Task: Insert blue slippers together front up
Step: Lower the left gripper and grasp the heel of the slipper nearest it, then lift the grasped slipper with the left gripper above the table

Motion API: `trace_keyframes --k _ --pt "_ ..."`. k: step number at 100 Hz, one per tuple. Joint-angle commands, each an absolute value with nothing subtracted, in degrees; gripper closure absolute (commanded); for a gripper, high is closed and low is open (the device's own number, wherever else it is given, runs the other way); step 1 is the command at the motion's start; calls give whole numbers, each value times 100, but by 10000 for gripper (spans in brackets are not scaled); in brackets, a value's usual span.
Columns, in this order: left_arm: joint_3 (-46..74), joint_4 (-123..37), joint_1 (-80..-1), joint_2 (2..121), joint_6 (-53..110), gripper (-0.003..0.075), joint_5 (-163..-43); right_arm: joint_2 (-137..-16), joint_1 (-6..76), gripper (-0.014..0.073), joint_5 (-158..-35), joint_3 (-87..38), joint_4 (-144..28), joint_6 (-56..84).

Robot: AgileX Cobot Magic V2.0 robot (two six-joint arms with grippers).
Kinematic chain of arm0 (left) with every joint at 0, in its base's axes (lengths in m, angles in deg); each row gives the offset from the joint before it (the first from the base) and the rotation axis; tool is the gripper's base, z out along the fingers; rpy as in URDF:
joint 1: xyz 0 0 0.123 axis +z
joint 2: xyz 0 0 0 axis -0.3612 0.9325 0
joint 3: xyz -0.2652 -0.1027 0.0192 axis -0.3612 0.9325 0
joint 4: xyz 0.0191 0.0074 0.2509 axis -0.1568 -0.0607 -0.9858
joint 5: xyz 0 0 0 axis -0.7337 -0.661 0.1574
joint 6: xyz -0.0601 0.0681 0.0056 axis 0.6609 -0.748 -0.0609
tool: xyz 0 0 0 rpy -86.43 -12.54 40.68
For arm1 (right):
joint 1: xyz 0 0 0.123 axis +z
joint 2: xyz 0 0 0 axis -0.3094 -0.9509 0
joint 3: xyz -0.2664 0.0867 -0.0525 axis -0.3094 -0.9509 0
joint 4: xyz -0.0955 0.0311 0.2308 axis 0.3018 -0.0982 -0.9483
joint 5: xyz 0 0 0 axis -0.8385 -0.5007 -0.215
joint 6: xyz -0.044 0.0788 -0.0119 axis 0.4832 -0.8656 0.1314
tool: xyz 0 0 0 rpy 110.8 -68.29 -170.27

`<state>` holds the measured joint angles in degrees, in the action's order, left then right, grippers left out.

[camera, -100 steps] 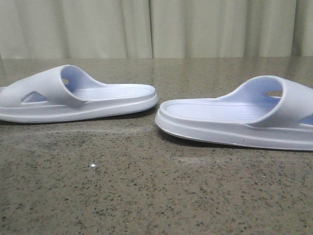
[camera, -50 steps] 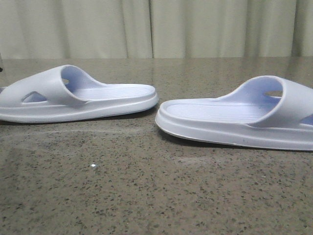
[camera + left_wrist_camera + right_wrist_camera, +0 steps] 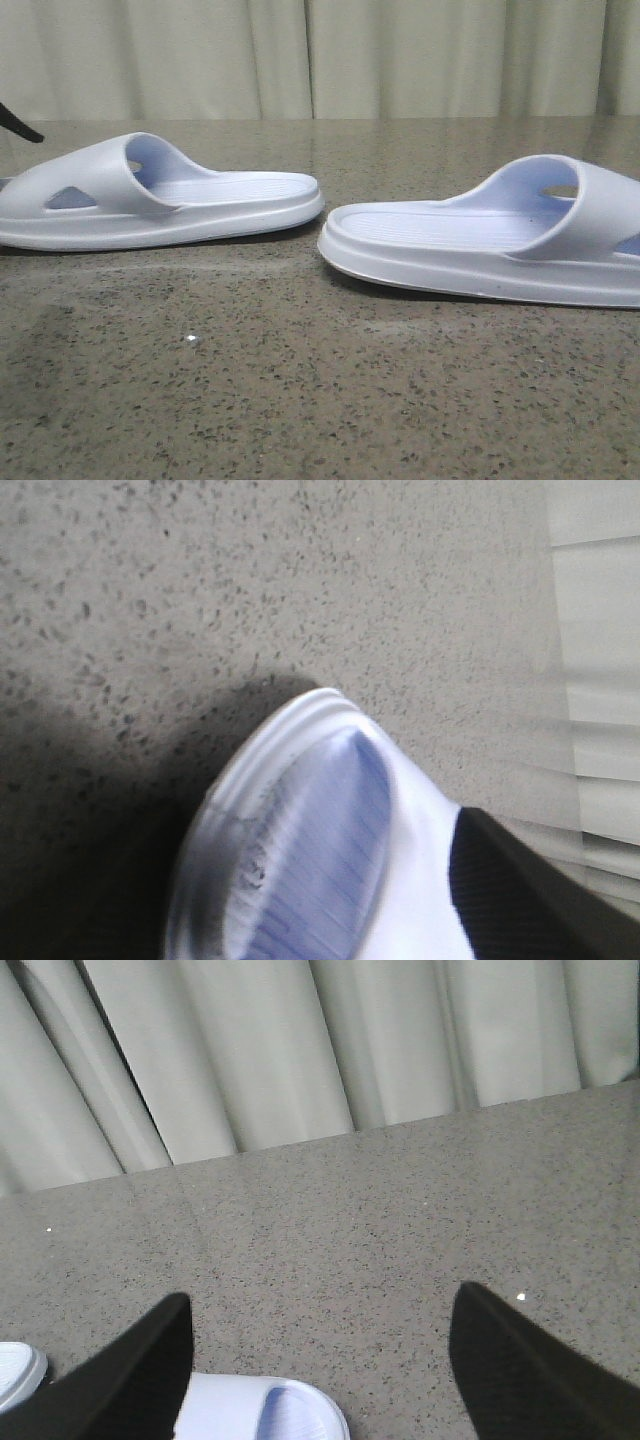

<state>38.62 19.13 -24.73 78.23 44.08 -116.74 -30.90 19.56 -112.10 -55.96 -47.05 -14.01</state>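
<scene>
Speckled stone table (image 3: pixel 300 400), pale curtain (image 3: pixel 400 55) behind. My right gripper (image 3: pixel 320 1360) is spread wide and empty, one slipper (image 3: pixel 265 1410) just under it. Left gripper (image 3: pixel 530 890) hangs over the other slipper (image 3: pixel 300 860); how far it's open, can't tell. Approach step: next, I'd say, descend and clamp each.

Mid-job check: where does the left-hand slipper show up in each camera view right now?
Front view: the left slipper lies at the left, flat on the speckled table.
Left wrist view: one rounded end of a slipper fills the lower middle, blurred; probably this one.
Right wrist view: only a sliver of a second slipper at the left edge; I cannot tell that it is this one.
Shared landmark: the pale curtain.
</scene>
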Motion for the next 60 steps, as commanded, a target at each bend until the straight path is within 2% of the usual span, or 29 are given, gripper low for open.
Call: trace_keyframes --k 1,16,34,60 --pt "3816 1921 -2476 7809 4398 318 -11907 -3203 1910 128 -10744 -5413 -4719 -1392" --pt "3816 1921 -2476 7809 4398 510 -11907 -3203 1910 128 -10744 -5413 -4728 -1392" --pt "3816 1921 -2476 7809 4398 696 -11883 -3203 1910 128 -10744 -5413 -4728 -1392" --pt "3816 2386 -2476 7798 3772 704 -12059 -3203 1910 128 -10744 -5413 -4728 -1392"
